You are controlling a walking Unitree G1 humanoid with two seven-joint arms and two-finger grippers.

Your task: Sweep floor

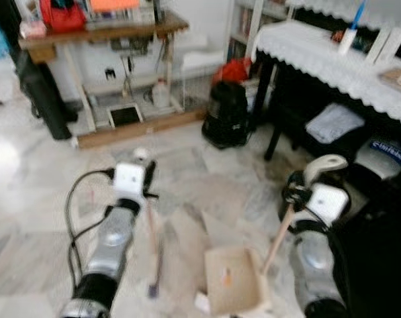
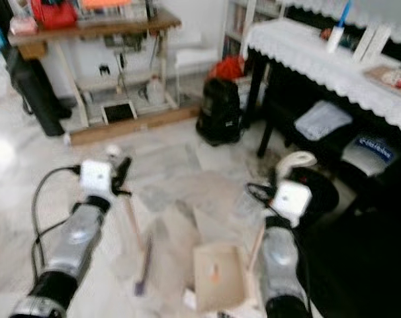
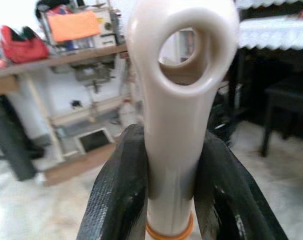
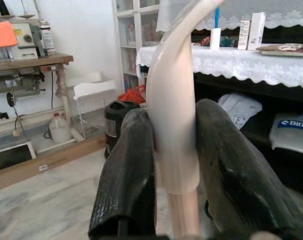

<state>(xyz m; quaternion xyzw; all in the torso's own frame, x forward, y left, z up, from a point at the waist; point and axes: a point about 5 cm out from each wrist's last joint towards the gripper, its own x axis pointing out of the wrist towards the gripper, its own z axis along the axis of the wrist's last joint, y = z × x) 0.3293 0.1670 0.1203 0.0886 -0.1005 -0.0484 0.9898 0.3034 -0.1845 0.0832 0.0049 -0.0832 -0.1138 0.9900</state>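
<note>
My left gripper is shut on the cream handle of a broom. The stick slants down to a purple brush end on the marble floor. In the left wrist view its black fingers clamp the handle just under its ring-shaped end. My right gripper is shut on the cream curved handle of a beige dustpan. The pan rests on the floor between my arms, with a small orange scrap in it.
A wooden work table with a red bag stands at the back left, a tablet and a white bottle beneath it. A black bin sits at centre back. On the right stands a lace-covered black table.
</note>
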